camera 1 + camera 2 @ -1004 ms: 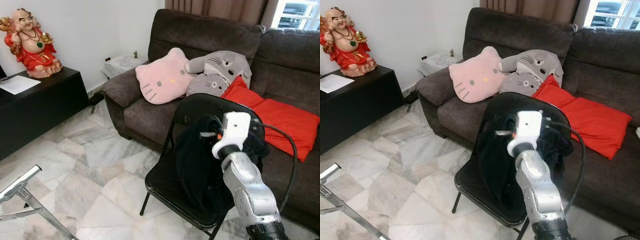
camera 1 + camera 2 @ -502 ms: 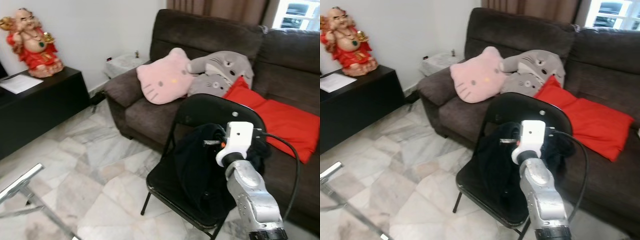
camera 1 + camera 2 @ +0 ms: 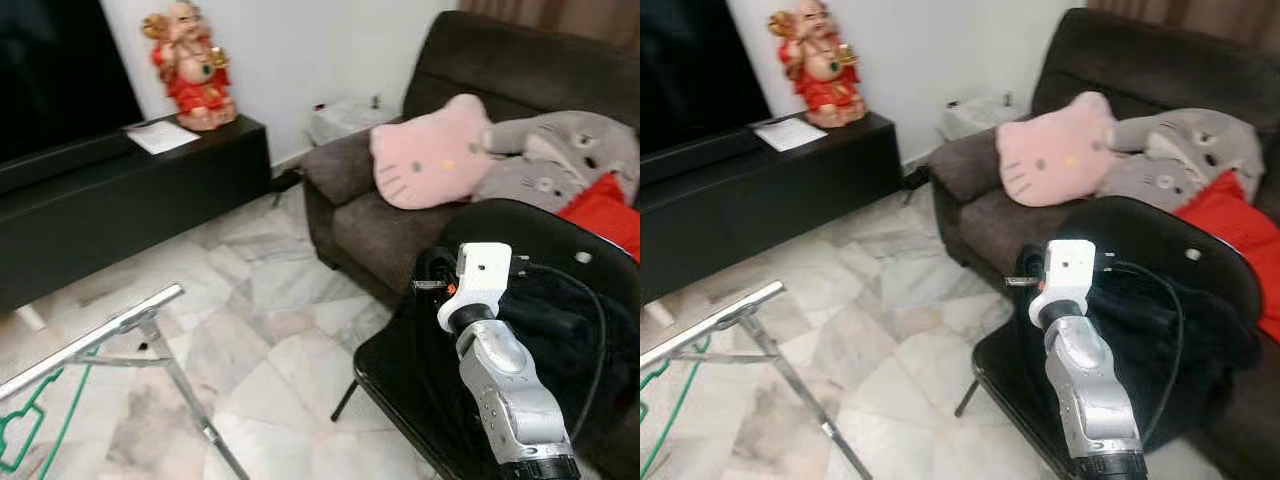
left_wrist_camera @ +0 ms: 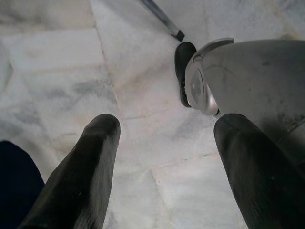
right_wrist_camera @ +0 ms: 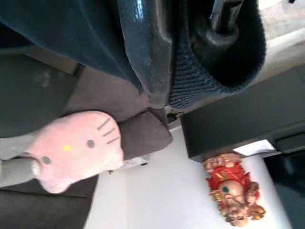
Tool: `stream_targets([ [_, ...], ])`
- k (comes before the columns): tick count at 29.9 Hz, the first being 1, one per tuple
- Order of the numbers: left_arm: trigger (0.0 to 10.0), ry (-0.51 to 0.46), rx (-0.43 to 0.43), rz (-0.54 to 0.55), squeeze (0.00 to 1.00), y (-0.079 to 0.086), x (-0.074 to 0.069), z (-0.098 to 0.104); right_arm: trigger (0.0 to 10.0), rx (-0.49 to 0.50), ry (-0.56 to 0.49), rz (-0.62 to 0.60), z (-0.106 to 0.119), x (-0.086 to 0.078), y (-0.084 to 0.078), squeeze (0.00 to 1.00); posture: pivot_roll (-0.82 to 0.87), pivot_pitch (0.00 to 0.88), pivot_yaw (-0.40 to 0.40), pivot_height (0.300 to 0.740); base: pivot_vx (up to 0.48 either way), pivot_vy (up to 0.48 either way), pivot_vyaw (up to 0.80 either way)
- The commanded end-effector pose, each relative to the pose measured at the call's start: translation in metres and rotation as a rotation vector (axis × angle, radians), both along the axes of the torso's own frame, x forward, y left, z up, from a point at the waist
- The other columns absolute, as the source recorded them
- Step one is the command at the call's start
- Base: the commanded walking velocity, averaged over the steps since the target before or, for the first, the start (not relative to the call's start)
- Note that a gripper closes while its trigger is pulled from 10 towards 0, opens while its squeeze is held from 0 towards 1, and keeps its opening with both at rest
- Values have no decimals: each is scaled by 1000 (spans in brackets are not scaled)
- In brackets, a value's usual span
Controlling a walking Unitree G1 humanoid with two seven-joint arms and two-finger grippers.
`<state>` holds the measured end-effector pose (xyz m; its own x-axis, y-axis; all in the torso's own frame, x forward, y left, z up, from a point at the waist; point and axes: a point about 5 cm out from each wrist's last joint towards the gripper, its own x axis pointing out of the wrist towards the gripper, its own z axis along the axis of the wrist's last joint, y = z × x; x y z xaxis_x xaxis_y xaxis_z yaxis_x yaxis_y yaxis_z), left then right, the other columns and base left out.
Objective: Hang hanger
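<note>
My right gripper [image 5: 183, 38] is shut on a hanger wrapped in a dark knitted garment [image 3: 560, 330], held up in front of the black folding chair [image 3: 560, 225]. From the head views my silver right forearm and white wrist block [image 3: 483, 275] cover the fingers. A metal rack bar [image 3: 90, 340] slants across the floor at the lower left, with a green hanger [image 3: 40, 430] hanging under it. My left gripper [image 4: 164, 157] hangs open over the marble floor with nothing between its fingers.
A brown sofa [image 3: 350, 175] with a pink cat cushion [image 3: 435, 150] and grey plush toys stands behind the chair. A long black cabinet [image 3: 130, 190] with a red statue [image 3: 190, 65] runs along the left wall. Marble floor [image 3: 260, 330] lies between rack and chair.
The camera has swung left, so the cabinet and rack bar fill more of the picture and the sofa has slid right. My right gripper still holds the garment by the chair.
</note>
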<state>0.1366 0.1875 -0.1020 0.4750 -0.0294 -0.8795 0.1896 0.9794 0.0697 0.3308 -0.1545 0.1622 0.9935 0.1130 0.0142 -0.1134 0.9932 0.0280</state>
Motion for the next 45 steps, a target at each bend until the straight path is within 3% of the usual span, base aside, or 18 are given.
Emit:
stream_targets([
  [1, 10000, 20, 19, -9, 0, 3, -3, -1, 10000, 2, -22, 13, 5, 3, 2, 0, -44, 26, 47, 740, 0, 0, 800],
  [20, 10000, 19, 20, -9, 0, 3, -2, -1, 10000, -19, -27, 156, 5, 0, 13, 0, -42, 30, 45, 740, 0, 0, 800],
  [34, 10000, 16, 21, 3, 0, 2, -2, -1, 10000, -23, 15, 140, -7, 1, 6, 0, -25, 26, 33, 740, 0, 0, 782],
  [45, 10000, 18, 21, 6, 0, 1, -4, -1, 10000, -26, 88, 95, -22, 4, -2, 0, -21, 12, 28, 740, 0, 0, 86],
])
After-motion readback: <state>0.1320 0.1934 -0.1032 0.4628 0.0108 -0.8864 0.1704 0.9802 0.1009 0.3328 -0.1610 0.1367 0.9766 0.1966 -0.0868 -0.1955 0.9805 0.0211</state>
